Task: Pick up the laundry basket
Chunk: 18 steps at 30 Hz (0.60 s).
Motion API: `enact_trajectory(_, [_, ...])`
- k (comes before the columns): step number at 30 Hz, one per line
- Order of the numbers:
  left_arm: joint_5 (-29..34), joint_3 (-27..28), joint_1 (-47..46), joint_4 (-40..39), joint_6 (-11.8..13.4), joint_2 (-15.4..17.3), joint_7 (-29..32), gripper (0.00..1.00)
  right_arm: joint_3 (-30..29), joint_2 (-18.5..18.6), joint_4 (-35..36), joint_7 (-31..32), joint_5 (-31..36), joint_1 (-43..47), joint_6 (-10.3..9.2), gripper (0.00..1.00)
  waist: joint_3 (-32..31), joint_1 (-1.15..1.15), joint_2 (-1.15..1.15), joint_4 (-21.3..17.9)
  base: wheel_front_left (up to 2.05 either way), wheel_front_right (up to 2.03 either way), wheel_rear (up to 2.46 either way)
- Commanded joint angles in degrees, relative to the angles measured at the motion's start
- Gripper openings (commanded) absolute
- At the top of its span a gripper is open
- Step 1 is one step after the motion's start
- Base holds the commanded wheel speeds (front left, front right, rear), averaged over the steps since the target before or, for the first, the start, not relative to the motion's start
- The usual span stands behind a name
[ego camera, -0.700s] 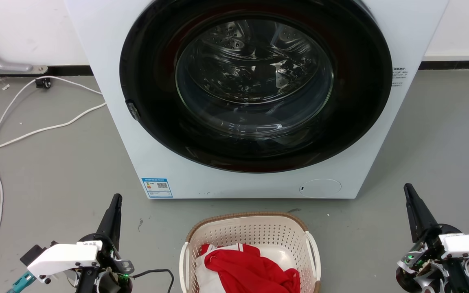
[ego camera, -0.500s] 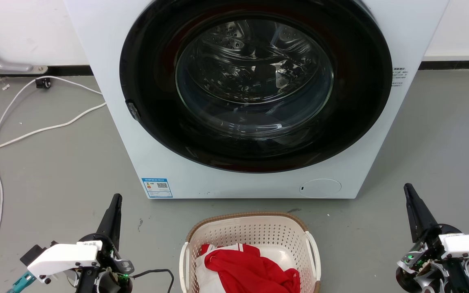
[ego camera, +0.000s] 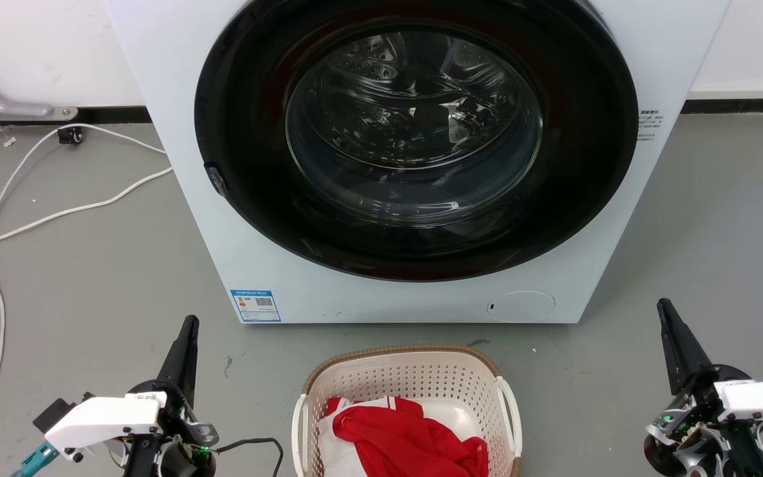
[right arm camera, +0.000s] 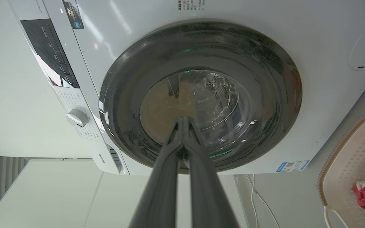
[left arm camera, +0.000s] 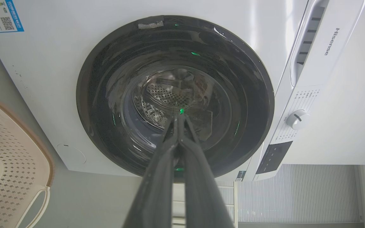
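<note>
The cream laundry basket [ego camera: 421,374] with a brown rim and white side handles stands on the floor at the bottom centre, just before the washer. A red and white garment [ego camera: 408,440] lies inside it. My left gripper [ego camera: 189,324] hovers to the basket's left, shut and empty, fingertips together. To the basket's right, my right gripper [ego camera: 665,308] is also shut and holds nothing. The left wrist view has the basket [left arm camera: 21,164] at its left edge and the left gripper [left arm camera: 179,117] aimed at the washer door. The basket [right arm camera: 353,152] sits at the right edge of the right wrist view, beside the right gripper [right arm camera: 182,119].
A white front-loading washer [ego camera: 176,132] with a dark round glass door [ego camera: 414,132] rises right behind the basket. White cables [ego camera: 57,212] trail over the grey floor at the left. A black cable [ego camera: 262,444] loops by my left wrist. Bare floor lies on both sides of the basket.
</note>
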State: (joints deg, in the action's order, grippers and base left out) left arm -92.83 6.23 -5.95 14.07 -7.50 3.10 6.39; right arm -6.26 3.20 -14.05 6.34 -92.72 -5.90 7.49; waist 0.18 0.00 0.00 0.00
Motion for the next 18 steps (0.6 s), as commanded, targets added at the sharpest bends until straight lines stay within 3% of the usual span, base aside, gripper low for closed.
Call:
enact_trajectory(1, [0.4,0.2,-0.6,0.1,-0.1,0.0,0.1,0.0,-0.1,-0.2,-0.1,0.2,0.2,-0.6,0.0,0.0,0.0,0.0,0.0,0.0,0.0,0.0,0.0])
enact_trajectory(15, [0.4,0.3,-0.6,0.1,-0.1,-0.1,0.1,0.0,-0.1,-0.2,-0.1,0.2,0.3,-0.6,0.0,0.0,0.0,0.0,0.0,0.0,0.0,0.0,0.0])
enact_trajectory(16, [0.2,0.1,0.0,0.0,0.0,0.0,0.0,1.0,-0.1,0.0,0.0,0.1,0.0,0.0,0.0,1.0,0.0,0.0,0.0,0.0,0.0,0.0,0.0])
enact_trajectory(18, [0.2,-0.1,0.6,0.9,0.0,-0.2,-0.1,1.0,0.0,-0.1,-0.8,0.0,0.0,0.7,0.0,1.0,0.0,0.0,0.0,0.0,0.0,0.0,0.0])
